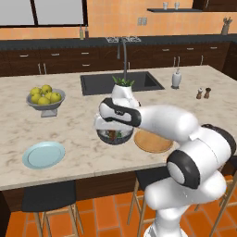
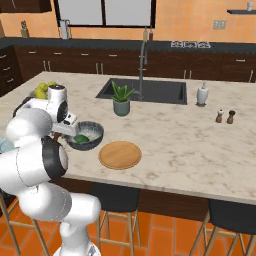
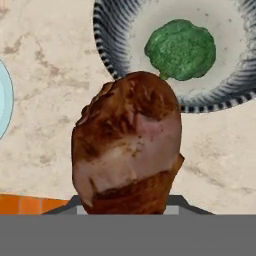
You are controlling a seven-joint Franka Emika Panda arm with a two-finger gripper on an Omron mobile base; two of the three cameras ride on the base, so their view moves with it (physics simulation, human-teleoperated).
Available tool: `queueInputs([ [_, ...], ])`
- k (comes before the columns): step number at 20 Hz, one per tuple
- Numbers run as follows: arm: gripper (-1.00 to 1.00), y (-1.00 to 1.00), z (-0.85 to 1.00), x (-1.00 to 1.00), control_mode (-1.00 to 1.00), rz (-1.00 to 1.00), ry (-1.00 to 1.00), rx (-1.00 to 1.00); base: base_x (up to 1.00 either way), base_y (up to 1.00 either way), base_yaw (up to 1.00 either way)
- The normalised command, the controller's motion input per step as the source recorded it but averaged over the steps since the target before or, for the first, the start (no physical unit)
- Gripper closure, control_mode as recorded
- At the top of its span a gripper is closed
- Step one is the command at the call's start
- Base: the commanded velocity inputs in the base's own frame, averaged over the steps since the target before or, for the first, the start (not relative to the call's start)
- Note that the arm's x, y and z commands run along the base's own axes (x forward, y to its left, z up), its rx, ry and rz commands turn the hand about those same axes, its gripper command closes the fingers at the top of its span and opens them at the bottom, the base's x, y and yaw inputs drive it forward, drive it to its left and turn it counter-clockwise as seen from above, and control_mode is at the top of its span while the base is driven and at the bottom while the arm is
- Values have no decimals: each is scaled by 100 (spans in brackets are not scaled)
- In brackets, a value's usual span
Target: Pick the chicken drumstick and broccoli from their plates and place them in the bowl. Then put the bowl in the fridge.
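Hand view: reddish-brown, mottled chicken drumstick [image 3: 127,145] before ribbed bowl [image 3: 107,40].

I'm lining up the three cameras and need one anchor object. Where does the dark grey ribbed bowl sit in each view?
Left base view: the bowl is at centre, partly behind the arm's wrist, just left of the wooden plate.
Right base view: the bowl is left of centre, up and left of the wooden plate.
Hand view: the bowl is at the top, with the broccoli inside.
Shared landmark: the broccoli in the bowl.
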Motion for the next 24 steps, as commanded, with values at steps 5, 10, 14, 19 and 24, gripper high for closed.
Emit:
queueInputs([
  [5,100,-12,-1,90,-100,-6,13,-3,0,0,0],
  [10,100,-3,-8,39,-100,-2,7,-14,0,0,0],
  [14,100,-11,-36,28,-100,-6,0,-12,0,0,0],
  [19,100,-28,-48,38,-100,-1,2,0,0,0,0],
  [24,100,-8,-40,51,-100,-2,7,-2,0,0,0],
])
